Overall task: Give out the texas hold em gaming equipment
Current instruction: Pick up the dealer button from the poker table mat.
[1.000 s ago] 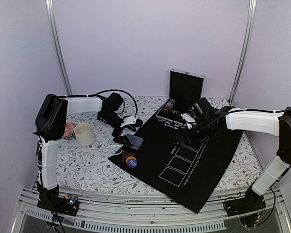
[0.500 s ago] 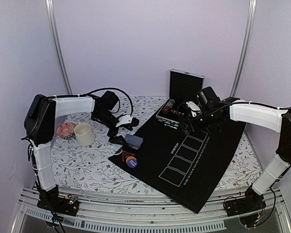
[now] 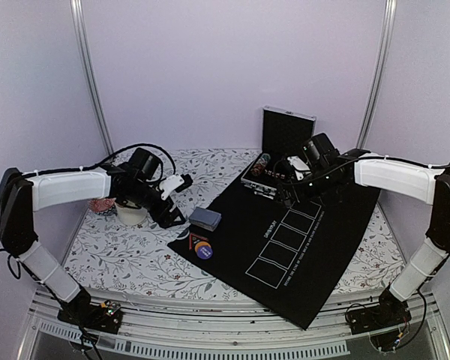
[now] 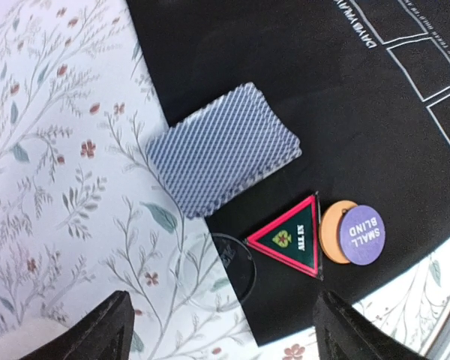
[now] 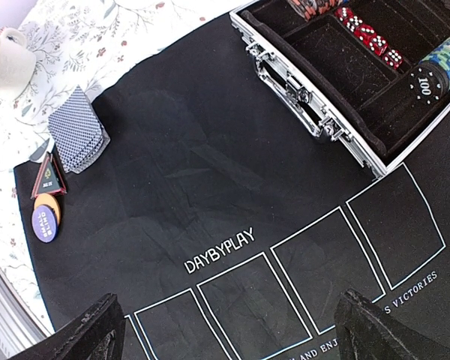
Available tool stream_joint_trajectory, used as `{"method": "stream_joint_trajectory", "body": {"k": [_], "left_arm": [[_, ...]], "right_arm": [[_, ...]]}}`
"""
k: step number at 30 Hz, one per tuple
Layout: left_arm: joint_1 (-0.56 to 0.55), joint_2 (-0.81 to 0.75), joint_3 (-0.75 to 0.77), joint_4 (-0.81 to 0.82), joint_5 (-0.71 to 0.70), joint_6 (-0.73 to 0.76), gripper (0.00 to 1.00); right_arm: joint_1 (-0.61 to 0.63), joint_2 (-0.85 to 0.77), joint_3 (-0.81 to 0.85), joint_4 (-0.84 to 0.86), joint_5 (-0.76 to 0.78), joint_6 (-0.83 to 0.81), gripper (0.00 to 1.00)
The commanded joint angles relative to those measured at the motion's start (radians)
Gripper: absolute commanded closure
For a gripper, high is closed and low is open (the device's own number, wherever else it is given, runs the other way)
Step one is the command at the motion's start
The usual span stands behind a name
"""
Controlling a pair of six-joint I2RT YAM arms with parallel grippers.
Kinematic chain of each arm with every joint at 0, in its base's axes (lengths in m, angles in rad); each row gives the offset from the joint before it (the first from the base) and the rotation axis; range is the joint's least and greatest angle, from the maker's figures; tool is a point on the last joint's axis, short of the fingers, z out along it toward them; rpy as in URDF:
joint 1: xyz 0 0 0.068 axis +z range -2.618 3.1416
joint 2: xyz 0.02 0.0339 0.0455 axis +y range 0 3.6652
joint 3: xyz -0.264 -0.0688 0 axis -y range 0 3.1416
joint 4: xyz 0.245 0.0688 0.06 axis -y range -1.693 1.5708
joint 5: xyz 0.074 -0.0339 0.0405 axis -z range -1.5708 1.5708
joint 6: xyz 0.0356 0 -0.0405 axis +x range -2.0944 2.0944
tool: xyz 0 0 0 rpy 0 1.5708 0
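The left claw (image 4: 225, 334) hovers over the flowered bench (image 4: 52, 172) at the edge of the black mat (image 4: 300, 67); its fingers are spread wide and hold nothing. Directly ahead of it lies the deck of cards (image 4: 223, 150), backs up and slightly fanned, partly on the mat and partly on the bench. Between the deck and the claw sits a red-edged triangular marker (image 4: 289, 241). A dark-rimmed round disc (image 4: 236, 264) lies at its left corner; to its right a purple disc (image 4: 361, 235) overlaps an orange disc (image 4: 329, 231).

The right claw (image 5: 232, 334) hangs above the mat's printed boxes, fingers spread wide, nothing held. Ahead and to its right stands the open case (image 5: 315, 112), which holds a row of striped chips (image 5: 444, 64) and red dice (image 5: 367, 34). The cup (image 5: 6, 61) stands far ahead to the left, on the bench
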Motion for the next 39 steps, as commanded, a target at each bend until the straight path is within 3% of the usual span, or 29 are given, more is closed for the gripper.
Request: {"method": "stream_joint_trajectory", "body": {"k": [1, 6, 14, 21, 29, 39], "left_arm": [[-0.04, -0.041, -0.104, 0.06, -0.158, -0.192, 0.13], [-0.065, -0.002, -0.125, 0.073, -0.259, -0.104, 0.07], [-0.065, 0.125, -0.087, 0.068, -0.135, -0.057, 0.05], [-0.061, 0.18, -0.059, 0.066, -0.17, -0.041, 0.05], [-0.062, 0.278, -0.002, 0.024, -0.176, -0.041, 0.1], [-0.021, 0.268, -0.018, -0.009, -0.151, -0.032, 0.22]], "right_arm": [[-0.004, 0.028, -0.013, 0.013, -0.025, 0.011, 0.01], [-0.005, 0.032, -0.016, 0.016, -0.034, 0.011, 0.01], [-0.005, 0.013, -0.053, 0.018, -0.03, 0.023, 0.01], [-0.004, 0.015, -0.055, 0.018, -0.029, 0.022, 0.01], [-0.005, 0.023, -0.059, 0.023, -0.036, 0.028, 0.01], [-0.005, 0.027, -0.065, 0.025, -0.037, 0.033, 0.01]]}}
